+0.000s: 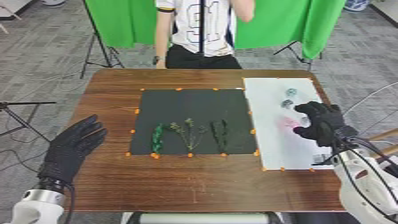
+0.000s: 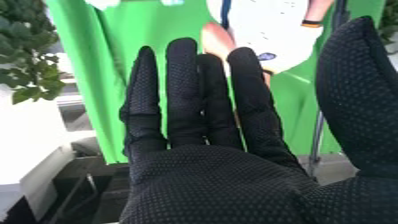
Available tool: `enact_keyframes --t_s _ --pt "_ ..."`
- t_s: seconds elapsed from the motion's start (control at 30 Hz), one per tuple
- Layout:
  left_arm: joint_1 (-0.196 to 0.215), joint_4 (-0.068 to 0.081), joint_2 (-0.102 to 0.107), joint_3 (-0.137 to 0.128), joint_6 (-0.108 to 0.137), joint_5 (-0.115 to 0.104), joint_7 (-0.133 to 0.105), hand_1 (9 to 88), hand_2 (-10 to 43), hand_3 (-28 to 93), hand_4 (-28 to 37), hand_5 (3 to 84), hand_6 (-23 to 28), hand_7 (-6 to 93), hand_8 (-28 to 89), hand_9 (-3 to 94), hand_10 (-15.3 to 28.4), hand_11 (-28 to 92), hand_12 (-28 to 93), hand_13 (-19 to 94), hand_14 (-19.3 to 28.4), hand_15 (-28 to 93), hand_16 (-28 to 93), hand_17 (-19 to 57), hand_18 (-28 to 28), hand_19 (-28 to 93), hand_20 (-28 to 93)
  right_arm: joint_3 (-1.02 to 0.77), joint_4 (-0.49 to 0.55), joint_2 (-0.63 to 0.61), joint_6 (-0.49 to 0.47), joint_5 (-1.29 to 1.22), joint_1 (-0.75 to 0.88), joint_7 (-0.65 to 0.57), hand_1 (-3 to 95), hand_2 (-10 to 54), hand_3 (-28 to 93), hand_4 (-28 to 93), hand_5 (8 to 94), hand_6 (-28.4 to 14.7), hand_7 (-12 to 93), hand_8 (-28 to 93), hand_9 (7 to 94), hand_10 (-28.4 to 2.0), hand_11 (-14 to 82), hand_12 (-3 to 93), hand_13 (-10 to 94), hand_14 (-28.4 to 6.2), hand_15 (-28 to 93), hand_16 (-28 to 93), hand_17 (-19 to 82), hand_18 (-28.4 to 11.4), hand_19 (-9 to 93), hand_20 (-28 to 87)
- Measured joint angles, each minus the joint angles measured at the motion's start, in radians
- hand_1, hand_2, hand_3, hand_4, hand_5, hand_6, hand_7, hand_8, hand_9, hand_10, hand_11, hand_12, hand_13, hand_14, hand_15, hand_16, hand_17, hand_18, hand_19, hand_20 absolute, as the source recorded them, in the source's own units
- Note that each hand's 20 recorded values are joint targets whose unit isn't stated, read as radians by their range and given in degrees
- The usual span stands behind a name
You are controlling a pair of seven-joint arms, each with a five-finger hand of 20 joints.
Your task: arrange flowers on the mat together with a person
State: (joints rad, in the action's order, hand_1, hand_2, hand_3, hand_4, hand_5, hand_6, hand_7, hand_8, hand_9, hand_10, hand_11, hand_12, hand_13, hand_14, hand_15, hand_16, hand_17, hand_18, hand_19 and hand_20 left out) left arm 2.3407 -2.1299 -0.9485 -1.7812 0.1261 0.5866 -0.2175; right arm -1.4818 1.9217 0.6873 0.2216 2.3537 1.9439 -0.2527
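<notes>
In the head view, a dark mat [image 1: 191, 107] lies on the table. Along its near part are a green leafy sprig [image 1: 157, 138], a thin branching sprig [image 1: 190, 134] in the middle and a dark narrow sprig [image 1: 219, 136]. A white sheet [image 1: 274, 107] to the right bears small bluish-grey flowers [image 1: 290, 92] and a pink flower [image 1: 290, 123]. My right hand [image 1: 323, 121] is above the sheet's right edge, fingers relaxed and holding nothing. My left hand [image 1: 75, 146] is open at the table's left edge. In the right wrist view, my right hand [image 2: 209, 180] has straight fingers with the thumb spread apart.
Small orange pieces [image 1: 155, 156] line the edges of the mat and sheet. A person sits beyond the table's far edge [image 1: 191, 72], before a green cloth [image 1: 129, 22]. Black stands [image 1: 99, 52] rise from the floor behind and at the left.
</notes>
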Motion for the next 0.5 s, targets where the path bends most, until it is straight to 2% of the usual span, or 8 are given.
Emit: enact_keyframes --t_s 0.17,0.3,0.5 --pt "0.0 0.0 0.0 0.001 0.0 0.0 -0.001 28.7 1.4 73 -19.4 40.5 5.9 18.2 -9 34.0 14.1 28 13 28 15.9 38 -2 -7.0 20.6 48 10 0.104 -0.038 -0.022 0.0 0.003 -0.07 -0.109 30.2 -9.5 89 -28 42.0 -0.8 36 -17 38.7 -10.0 38.7 28.5 36 -7.8 66 19 16 -16.5 63 38" --pt "0.0 0.0 0.0 0.001 0.0 0.0 -0.001 28.6 1.4 73 -19.4 40.5 5.9 18.2 -9 34.0 14.1 28 13 28 16.0 38 -2 -7.0 20.6 48 10 0.107 -0.051 -0.032 0.0 0.024 -0.075 -0.114 31.4 -9.5 89 -28 43.1 0.8 39 -18 41.6 -9.8 43.4 29.1 39 -7.4 67 20 17 -16.3 64 39" --pt "0.0 0.0 0.0 0.001 0.0 0.0 -0.001 28.6 1.4 73 -19.4 40.6 5.9 18.1 -9 34.0 14.1 28 13 28 15.9 38 -2 -7.0 20.6 48 10 0.162 -0.082 -0.047 -0.001 0.046 -0.113 -0.123 32.8 -9.5 88 -28 43.6 1.5 41 -19 43.2 -9.5 45.6 29.4 41 -6.9 68 20 18 -16.0 64 39"
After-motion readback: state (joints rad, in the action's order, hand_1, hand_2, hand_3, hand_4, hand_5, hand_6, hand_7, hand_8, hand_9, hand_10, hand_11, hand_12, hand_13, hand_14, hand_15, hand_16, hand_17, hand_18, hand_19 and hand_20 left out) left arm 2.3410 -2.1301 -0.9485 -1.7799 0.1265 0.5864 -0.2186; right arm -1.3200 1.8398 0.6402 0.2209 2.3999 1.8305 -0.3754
